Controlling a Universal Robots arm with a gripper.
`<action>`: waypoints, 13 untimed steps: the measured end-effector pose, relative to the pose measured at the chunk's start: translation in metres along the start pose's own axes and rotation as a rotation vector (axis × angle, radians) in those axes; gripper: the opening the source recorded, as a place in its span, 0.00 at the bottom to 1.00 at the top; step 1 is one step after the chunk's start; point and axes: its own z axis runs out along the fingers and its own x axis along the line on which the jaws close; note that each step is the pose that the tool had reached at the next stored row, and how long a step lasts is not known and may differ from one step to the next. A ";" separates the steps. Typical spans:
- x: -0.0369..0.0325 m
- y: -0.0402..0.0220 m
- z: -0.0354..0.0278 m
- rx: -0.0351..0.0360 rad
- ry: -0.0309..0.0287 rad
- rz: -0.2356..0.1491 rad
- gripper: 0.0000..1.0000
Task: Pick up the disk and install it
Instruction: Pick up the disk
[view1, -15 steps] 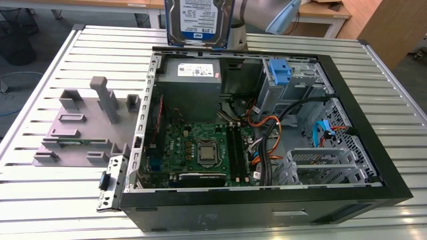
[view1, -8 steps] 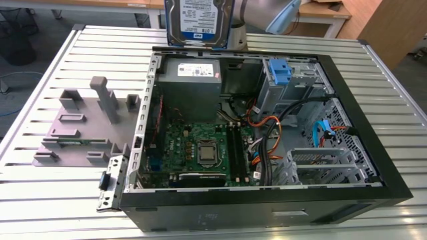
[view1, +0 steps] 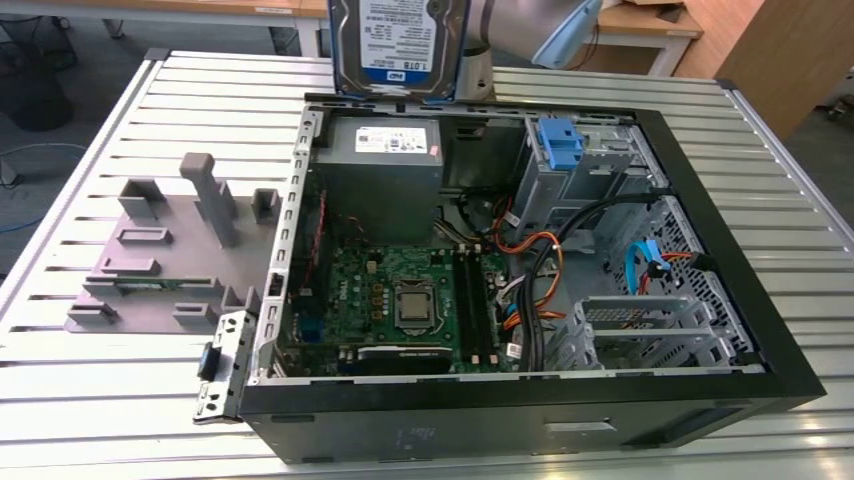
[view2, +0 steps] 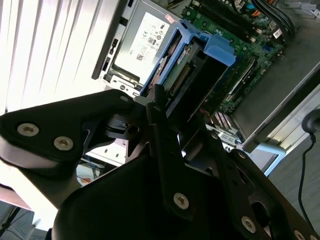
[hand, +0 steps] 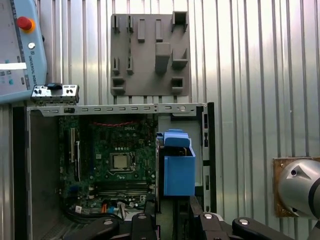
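Observation:
The disk (view1: 395, 45) hangs upright at the top of the exterior view, its white-and-blue label facing the camera. It is in the air above the rear edge of the open computer case (view1: 747, 330), just over the grey power supply (view1: 380, 150). In both wrist views my gripper (hand: 175, 212) is shut on the disk (hand: 178, 167). The disk's blue bracket (view2: 220, 47) and connector edge stick out past the black fingers (view2: 159, 117). The motherboard (view1: 400, 295) lies below inside the case.
A tall blue latch piece (view1: 561, 142) stands by the metal drive bays at the case's back right. Orange and black cables (view1: 534, 270) cross the middle. A grey moulded fixture (view1: 167, 250) lies on the slatted table (view1: 107, 400) at the exterior view's left. A pendant (hand: 17, 47) rests nearby.

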 end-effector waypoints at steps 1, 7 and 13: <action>0.0010 0.0000 0.0001 0.0001 -0.0001 -0.001 0.35; 0.0069 -0.0002 0.0006 0.0006 0.0000 -0.005 0.35; 0.0089 -0.0003 0.0006 0.0005 0.0002 -0.007 0.35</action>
